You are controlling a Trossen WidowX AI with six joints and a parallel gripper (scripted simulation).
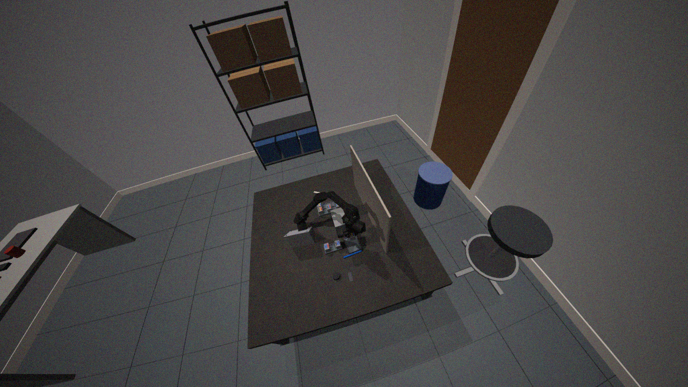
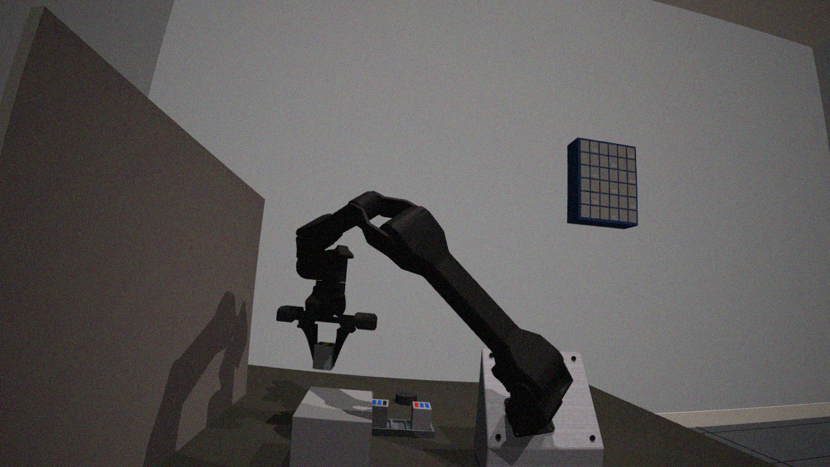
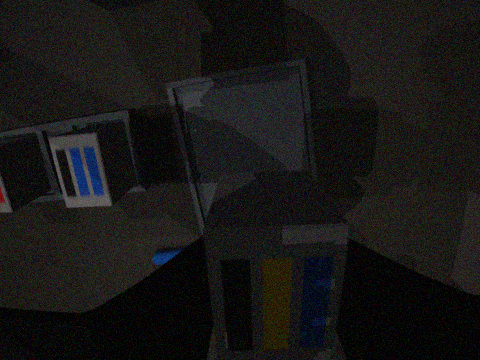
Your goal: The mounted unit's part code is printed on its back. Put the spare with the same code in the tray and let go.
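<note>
The top view shows the spares [image 1: 332,246] near the counter's [image 1: 298,308] middle too small for their stripes to be told. In the wrist view, the red-striped spare [image 3: 3,196] is cut off by the left edge, and the held spare's [image 3: 276,294] lower end sinks into darkness. The mounted unit's printed code cannot be made out anywhere.
</note>
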